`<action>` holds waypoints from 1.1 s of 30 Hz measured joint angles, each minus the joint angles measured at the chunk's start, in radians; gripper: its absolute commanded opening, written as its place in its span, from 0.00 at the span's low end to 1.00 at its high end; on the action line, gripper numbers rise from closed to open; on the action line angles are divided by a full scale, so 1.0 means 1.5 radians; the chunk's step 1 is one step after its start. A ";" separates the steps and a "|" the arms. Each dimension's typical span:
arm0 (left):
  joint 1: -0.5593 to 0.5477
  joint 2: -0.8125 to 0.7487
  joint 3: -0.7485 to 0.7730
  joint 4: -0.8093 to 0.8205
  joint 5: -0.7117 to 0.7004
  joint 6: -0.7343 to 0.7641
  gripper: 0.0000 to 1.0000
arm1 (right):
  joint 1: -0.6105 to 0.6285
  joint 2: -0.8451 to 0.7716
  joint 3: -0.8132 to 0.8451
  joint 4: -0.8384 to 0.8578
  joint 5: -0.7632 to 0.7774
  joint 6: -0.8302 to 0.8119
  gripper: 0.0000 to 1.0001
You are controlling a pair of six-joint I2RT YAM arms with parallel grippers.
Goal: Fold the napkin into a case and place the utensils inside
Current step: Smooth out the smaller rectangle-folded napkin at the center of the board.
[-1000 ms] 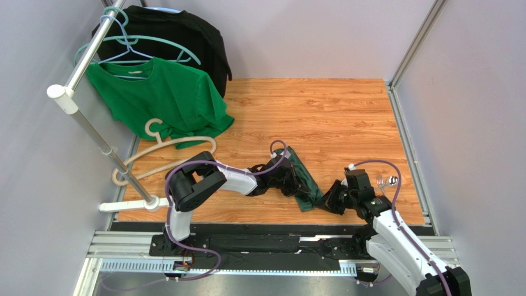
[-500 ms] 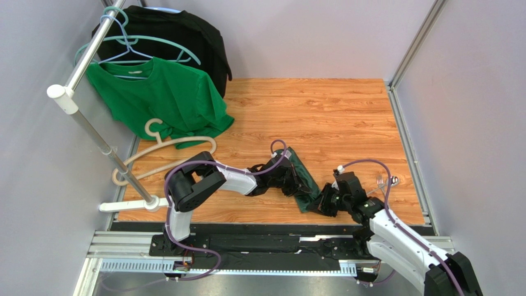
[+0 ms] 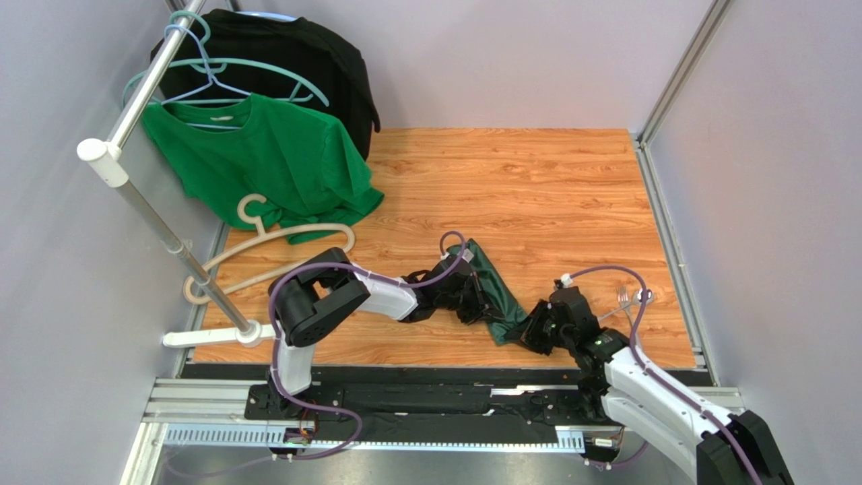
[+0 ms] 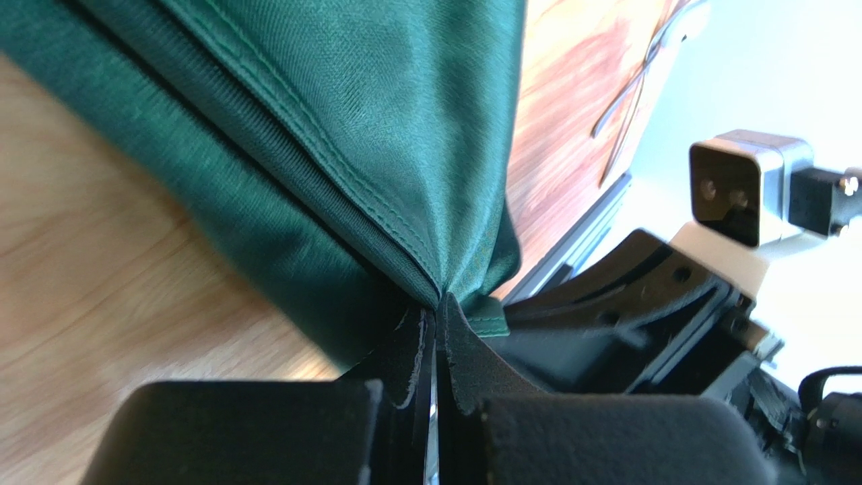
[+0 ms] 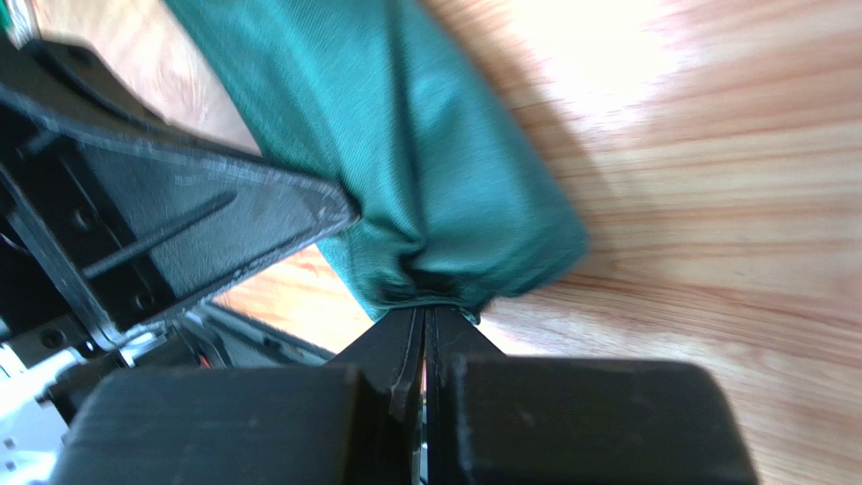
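The napkin (image 3: 494, 285) lies as a narrow, layered dark-green strip on the near middle of the surface (image 3: 546, 182), running from far left to near right between the two arms. Within the last second the right arm has hardly moved, away from the utensils (image 3: 632, 297) at the near right, and it remains at the strip's near end. The right gripper (image 5: 425, 315) is seen clenched on a bunched corner of that end. The left gripper (image 4: 437, 315) is likewise clamped on a hemmed edge, with cloth fanning out from the pinch.

With both ends pinched, the folding is judged to be in hand rather than finished. The utensils are untouched and well apart from the cloth, so the filling step is not yet begun.

The overhead view alone gives the layout, though there the grips are hidden under the wrists. The pinched hems are shown only by the wrist views. In the left wrist view the layered folds are revealed, with the utensils faint beyond. In the right wrist view the rounded, doubled end is shown.
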 measured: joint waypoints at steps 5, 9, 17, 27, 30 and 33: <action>0.006 -0.020 -0.010 -0.018 0.017 0.019 0.00 | 0.000 -0.044 -0.012 -0.026 0.033 0.040 0.00; 0.011 -0.040 -0.009 -0.035 0.029 0.040 0.00 | 0.000 -0.067 -0.017 -0.043 0.047 0.060 0.00; 0.014 -0.042 0.008 -0.066 0.052 0.066 0.00 | 0.000 -0.066 -0.017 -0.045 0.048 0.073 0.00; 0.014 -0.042 -0.011 -0.071 0.066 0.080 0.00 | 0.000 -0.072 -0.007 -0.074 0.049 0.079 0.00; 0.014 -0.040 -0.011 -0.072 0.073 0.085 0.00 | 0.000 -0.090 0.000 -0.114 0.055 0.072 0.00; 0.015 -0.034 -0.011 -0.072 0.075 0.089 0.00 | 0.000 -0.115 0.018 -0.166 0.062 0.055 0.01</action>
